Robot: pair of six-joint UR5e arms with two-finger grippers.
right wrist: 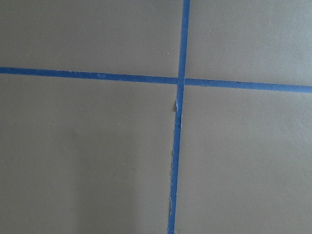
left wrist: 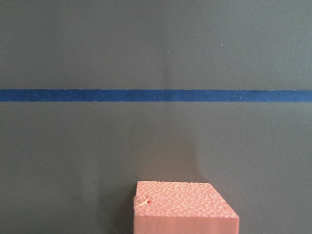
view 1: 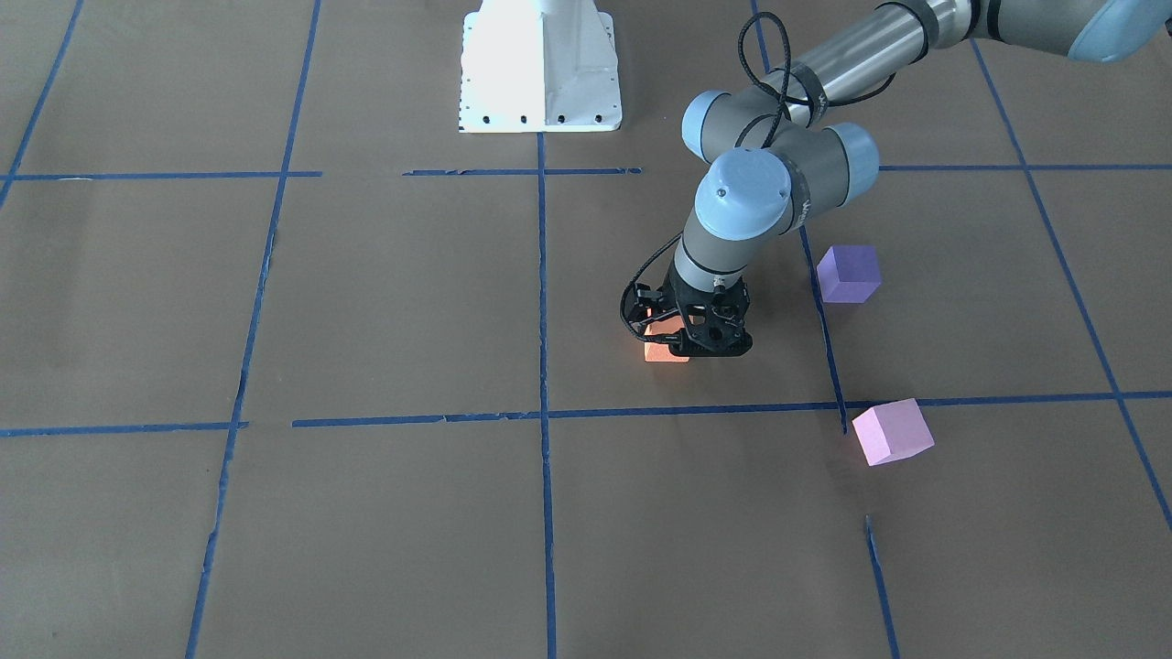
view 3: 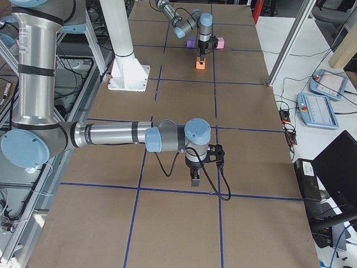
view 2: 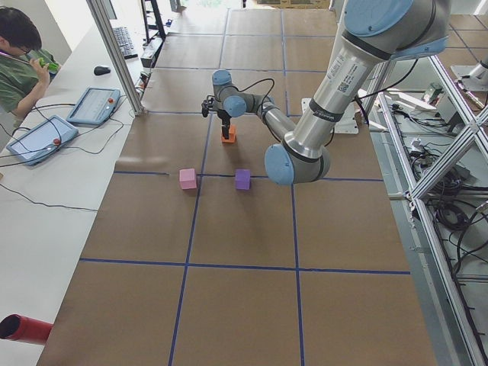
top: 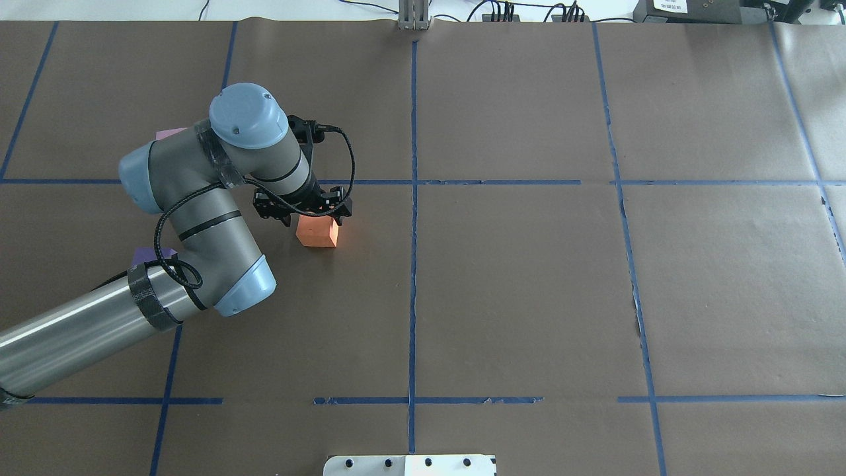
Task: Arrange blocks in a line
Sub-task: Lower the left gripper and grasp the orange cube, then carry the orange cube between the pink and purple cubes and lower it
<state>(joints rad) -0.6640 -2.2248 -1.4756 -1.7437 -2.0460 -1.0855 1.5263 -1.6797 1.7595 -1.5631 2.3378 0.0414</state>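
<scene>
Three, all matte foam — pebbly orange cube (left wrist: pixel 181 204), violet cube (view 1: pixel 848 273), pink cube (view 1: pixel 893 431).

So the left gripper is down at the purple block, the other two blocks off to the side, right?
No: the left gripper is at the orange block, as the front-facing view shows; the purple block and pink block sit off to the side.

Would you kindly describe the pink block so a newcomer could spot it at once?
On the table, find the left arm bent over the orange block. Two loose blocks lie to the robot's left of it; the pink block is the one farther from the robot's base, beside a blue tape crossing. It is paler than the purple block.
</scene>
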